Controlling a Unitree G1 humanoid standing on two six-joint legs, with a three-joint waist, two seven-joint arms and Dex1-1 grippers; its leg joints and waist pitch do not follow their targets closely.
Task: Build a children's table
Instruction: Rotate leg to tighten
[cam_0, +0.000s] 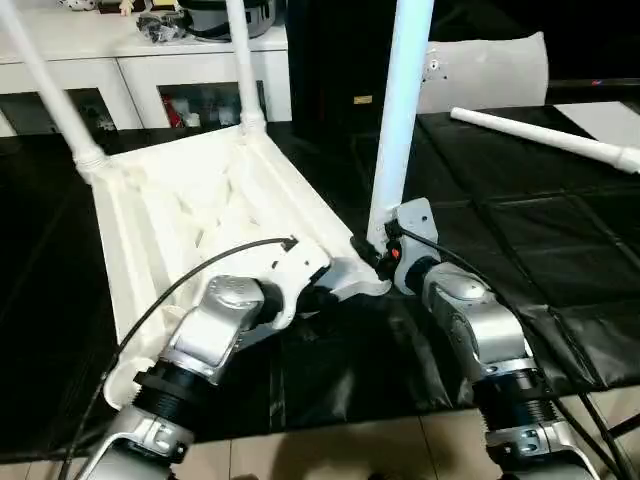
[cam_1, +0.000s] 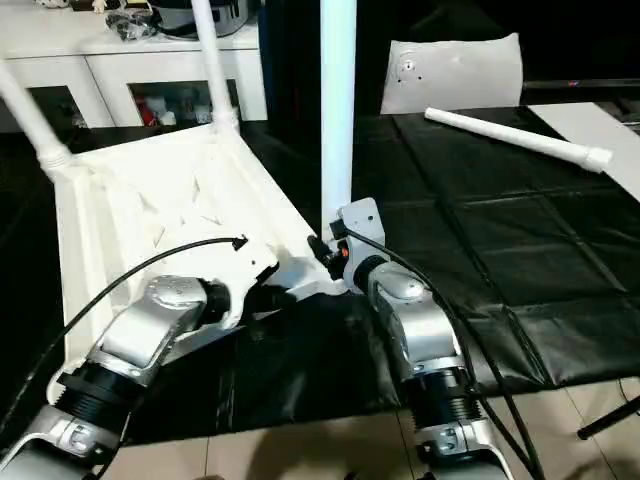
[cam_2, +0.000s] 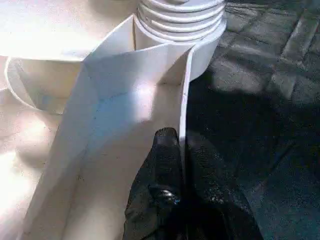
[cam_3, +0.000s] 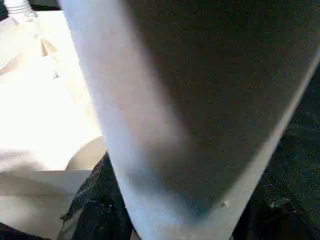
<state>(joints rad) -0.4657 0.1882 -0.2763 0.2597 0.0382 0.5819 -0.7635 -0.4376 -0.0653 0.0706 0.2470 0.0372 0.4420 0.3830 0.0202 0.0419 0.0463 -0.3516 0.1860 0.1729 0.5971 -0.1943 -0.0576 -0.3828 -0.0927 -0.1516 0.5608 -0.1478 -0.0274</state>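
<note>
The children's table top lies ribbed side up on a black mat. Two white legs rise from its far corners. A third leg stands upright at the near right corner, with its threaded end at the socket. My right gripper is at that leg's base, and the leg passes close in front of its camera. My left gripper is shut on the top's thin rim wall beside that corner. A fourth leg lies loose on the mat at the back right.
A white glass-door cabinet stands behind the table top. A flat white sheet with a round fitting leans at the back. The black mat covers a table, with its edge and pale tiles near my arms.
</note>
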